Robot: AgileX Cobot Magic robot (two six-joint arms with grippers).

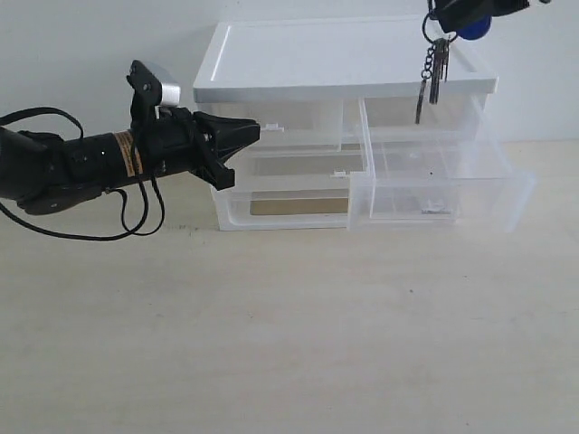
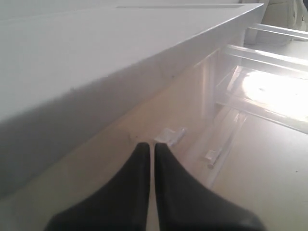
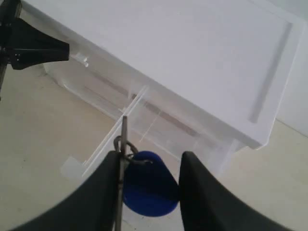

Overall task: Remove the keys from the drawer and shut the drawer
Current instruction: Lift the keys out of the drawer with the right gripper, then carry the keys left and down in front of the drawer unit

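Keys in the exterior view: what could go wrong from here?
The keys dangle from the right gripper roughly above the drawer, which stands open; a slip could drop them back in. The drawer is pulled far out, so an off-centre push might slide the cabinet instead.

The table [image 1: 289,344] is flat, smooth and pale cream. A white cabinet [image 1: 335,63] with see-through drawers sits right on it, far back at about 12 o'clock. On the cabinet's 3 o'clock side, the drawer [image 1: 434,203] sticks out toward 6 o'clock, just under the cabinet's top.
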